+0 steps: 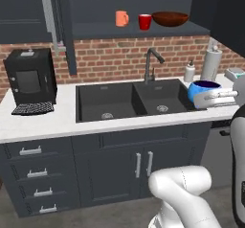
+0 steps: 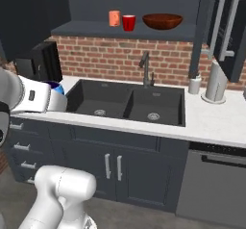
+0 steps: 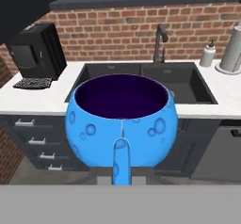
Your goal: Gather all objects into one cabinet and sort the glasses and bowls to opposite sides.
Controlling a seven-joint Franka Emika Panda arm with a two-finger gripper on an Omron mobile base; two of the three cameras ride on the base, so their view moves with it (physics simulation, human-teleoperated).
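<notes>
Holding the blue mug aloft before the sink, our gripper pinches its rim, a rigid, glossy, probably slippery thing best kept level and clamped firmly at that edge.

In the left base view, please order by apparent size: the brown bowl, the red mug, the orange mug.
1. Brown bowl, clearly widest.
2. Red mug and orange mug: alike in size, so unranked.

Flanking base views, shared sink
</notes>
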